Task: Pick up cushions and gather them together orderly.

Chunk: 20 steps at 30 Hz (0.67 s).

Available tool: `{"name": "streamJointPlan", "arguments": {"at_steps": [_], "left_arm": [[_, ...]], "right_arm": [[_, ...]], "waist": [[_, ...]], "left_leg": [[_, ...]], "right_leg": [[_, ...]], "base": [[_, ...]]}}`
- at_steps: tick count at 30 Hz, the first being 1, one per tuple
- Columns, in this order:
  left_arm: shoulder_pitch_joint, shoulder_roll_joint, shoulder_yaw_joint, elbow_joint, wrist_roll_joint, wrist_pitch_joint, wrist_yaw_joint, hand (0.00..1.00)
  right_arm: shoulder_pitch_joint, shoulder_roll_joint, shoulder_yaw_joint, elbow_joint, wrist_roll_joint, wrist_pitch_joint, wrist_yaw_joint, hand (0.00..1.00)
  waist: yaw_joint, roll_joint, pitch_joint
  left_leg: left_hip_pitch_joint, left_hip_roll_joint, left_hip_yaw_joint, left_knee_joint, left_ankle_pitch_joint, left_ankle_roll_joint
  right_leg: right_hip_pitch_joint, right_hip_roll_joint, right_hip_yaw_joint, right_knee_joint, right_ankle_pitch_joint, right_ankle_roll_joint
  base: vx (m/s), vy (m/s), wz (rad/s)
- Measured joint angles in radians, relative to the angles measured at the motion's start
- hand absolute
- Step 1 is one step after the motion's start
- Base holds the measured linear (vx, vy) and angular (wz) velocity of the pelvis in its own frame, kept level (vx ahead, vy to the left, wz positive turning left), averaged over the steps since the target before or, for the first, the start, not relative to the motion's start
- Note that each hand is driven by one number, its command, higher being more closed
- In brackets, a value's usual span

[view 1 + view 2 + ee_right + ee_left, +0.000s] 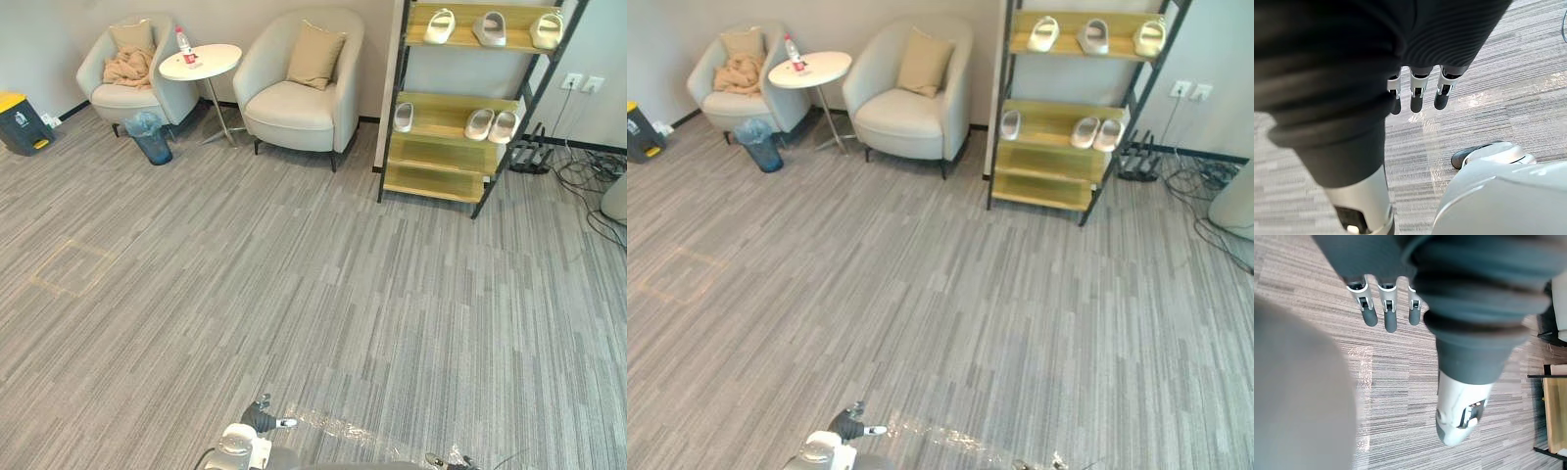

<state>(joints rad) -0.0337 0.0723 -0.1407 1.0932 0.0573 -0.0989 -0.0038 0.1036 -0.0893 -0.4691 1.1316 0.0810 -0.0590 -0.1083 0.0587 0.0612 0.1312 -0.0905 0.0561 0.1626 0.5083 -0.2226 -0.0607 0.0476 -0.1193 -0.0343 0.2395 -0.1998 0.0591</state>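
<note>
Both hands hang empty with fingers straight, left hand [1383, 308] and right hand [1418, 90] over grey striped carpet, while two tan square cushions sit apart, one propped per pale armchair ( [315, 55], [131, 36]), so they aren't gathered.

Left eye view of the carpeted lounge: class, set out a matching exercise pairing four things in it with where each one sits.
Things:
1. tan square cushion
2. clear plastic bottle with red label
3. blue mesh waste bin
4. pale slippers

Places:
A. on the wooden shelf rack
B. on the round white side table
C. upright in the middle beige armchair
D. on the grey carpet

Pairs: 1-C, 2-B, 3-D, 4-A
</note>
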Motion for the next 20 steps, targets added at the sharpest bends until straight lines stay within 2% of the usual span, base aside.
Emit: {"name": "streamJointPlan", "arguments": {"at_steps": [1, 2, 3, 4, 9, 11, 20], "left_arm": [[0.004, -0.012, -0.004, 0.001, 0.000, 0.001, 0.001, 0.00], [0.006, -0.026, -0.005, -0.003, 0.001, -0.003, 0.001, 0.00], [0.008, -0.031, -0.005, -0.002, 0.001, -0.003, 0.001, 0.00], [0.008, -0.025, -0.001, -0.002, 0.000, -0.002, 0.001, 0.00], [0.021, -0.010, -0.004, -0.001, 0.000, -0.001, 0.001, 0.00], [0.029, -0.007, -0.002, -0.002, -0.001, -0.001, 0.001, 0.00], [0.030, -0.007, 0.027, -0.001, -0.002, -0.001, 0.003, 0.00]], "right_arm": [[0.001, -0.007, -0.002, -0.001, 0.000, 0.000, -0.005, 0.00], [0.010, -0.017, -0.002, 0.004, 0.000, 0.000, -0.009, 0.00], [0.008, -0.027, 0.002, 0.005, -0.001, 0.000, -0.011, 0.00], [0.000, -0.028, 0.001, 0.011, -0.001, 0.000, -0.012, 0.00], [0.036, -0.010, 0.001, 0.025, -0.003, 0.008, -0.014, 0.00], [0.042, 0.000, 0.000, 0.024, -0.003, 0.010, -0.018, 0.00], [0.016, 0.003, -0.039, 0.023, -0.003, 0.007, -0.022, 0.00]], "waist": [[-0.004, 0.008, 0.002], [0.000, 0.024, 0.001], [0.003, 0.044, -0.005], [0.006, 0.035, -0.002], [0.002, 0.012, -0.028], [0.002, 0.010, -0.034], [0.010, 0.004, -0.036]], "left_leg": [[0.010, 0.002, -0.002, -0.061, 0.002, -0.007], [0.031, 0.005, -0.006, -0.194, 0.026, -0.015], [0.048, 0.025, -0.009, -0.289, 0.080, -0.028], [0.060, 0.026, 0.006, -0.301, 0.104, -0.031], [0.103, -0.014, 0.019, -0.408, 0.138, -0.015], [0.120, -0.024, 0.018, -0.435, 0.164, 0.005], [0.147, -0.020, -0.041, -0.430, 0.176, 0.005]], "right_leg": [[0.002, 0.003, 0.006, 0.000, 0.000, 0.000], [-0.002, 0.015, 0.027, -0.001, 0.000, 0.000], [-0.018, 0.037, 0.049, 0.000, -0.008, 0.011], [-0.025, 0.038, 0.072, 0.001, -0.015, 0.013], [-0.009, 0.011, 0.074, -0.042, -0.009, 0.032], [-0.006, 0.004, 0.071, -0.050, -0.007, 0.035], [0.067, 0.010, 0.006, -0.072, -0.002, 0.039]], "base": [[-0.03, 0.040, -0.27], [-0.03, 0.068, -0.44], [-0.03, 0.114, -0.61], [-0.04, 0.078, -0.61], [0.02, 0.050, -0.05], [0.11, 0.006, 0.10], [0.06, -0.036, 0.19]]}}
